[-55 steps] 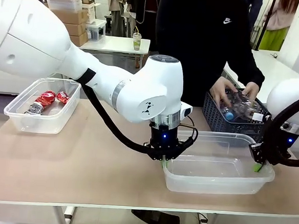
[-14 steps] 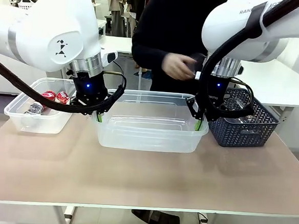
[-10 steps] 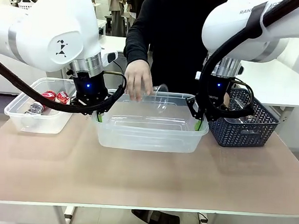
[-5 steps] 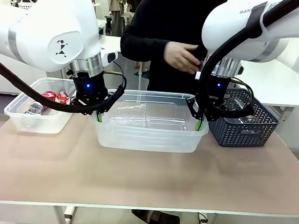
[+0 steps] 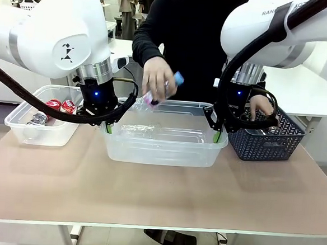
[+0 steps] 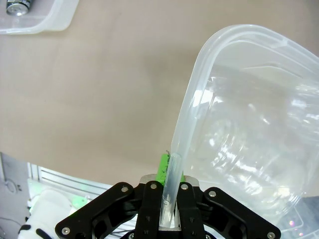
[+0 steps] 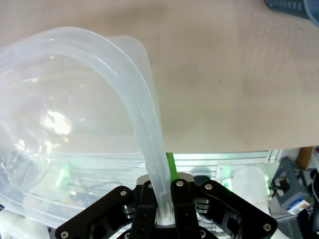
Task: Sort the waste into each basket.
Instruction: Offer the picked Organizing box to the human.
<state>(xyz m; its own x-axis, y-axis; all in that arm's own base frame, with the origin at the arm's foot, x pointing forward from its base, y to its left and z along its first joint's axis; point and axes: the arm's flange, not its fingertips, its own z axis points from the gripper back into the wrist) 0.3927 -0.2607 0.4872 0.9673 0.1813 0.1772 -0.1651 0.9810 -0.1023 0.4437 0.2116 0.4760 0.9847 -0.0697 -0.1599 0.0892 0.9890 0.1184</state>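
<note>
A large clear basket (image 5: 161, 153) is held above mid-table. My left gripper (image 5: 108, 127) is shut on its left rim (image 6: 187, 129), and my right gripper (image 5: 217, 135) is shut on its right rim (image 7: 144, 109). A clear plastic bottle (image 5: 151, 132) lies inside it. Above the basket a person's hand (image 5: 157, 77) holds a clear bottle with a blue cap and pink label (image 5: 164, 89). A smaller clear basket (image 5: 25, 132) at the left holds red-and-silver cans (image 5: 53, 106). In the wrist views, the left gripper (image 6: 169, 172) and right gripper (image 7: 160, 172) each pinch the rolled rim between green pads.
A dark lattice basket (image 5: 263, 143) with more clear bottles stands at the right, behind my right gripper; the person's other hand (image 5: 260, 108) reaches into it. The person stands at the table's far side. Bare tabletop (image 5: 158, 195) lies in front of the baskets.
The person dropped a clear bottle into the large basket, drew the hand back, and now holds the blue-capped bottle over it. Both arms lifted the large basket, then kept still.
</note>
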